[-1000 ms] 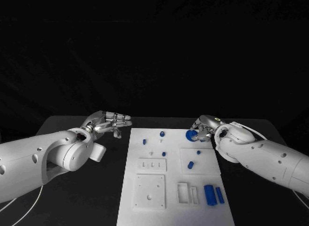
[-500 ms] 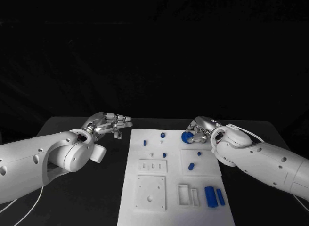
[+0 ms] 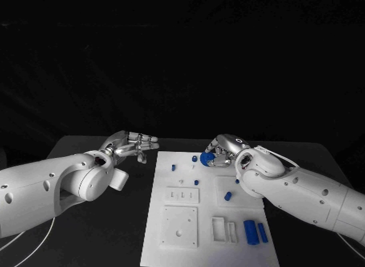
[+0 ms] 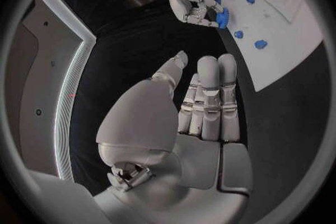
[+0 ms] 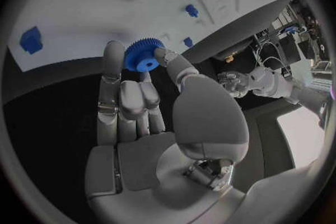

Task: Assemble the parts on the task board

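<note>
Currently the right hand (image 3: pixel 218 151) pinches a blue toothed gear (image 5: pixel 143 56) between thumb and fingers (image 5: pixel 112 67), held over the far end of the task board (image 3: pixel 202 222). Left hand (image 3: pixel 131 143) hovers above the tabletop (image 3: pixel 134 222) just beside the board's far left corner, fingers extended side by side, holding nothing.

Right hand (image 3: pixel 218 151) pinches with its fingers (image 5: pixel 112 61); left hand (image 3: pixel 131 143) hovers, fingers together.
</note>
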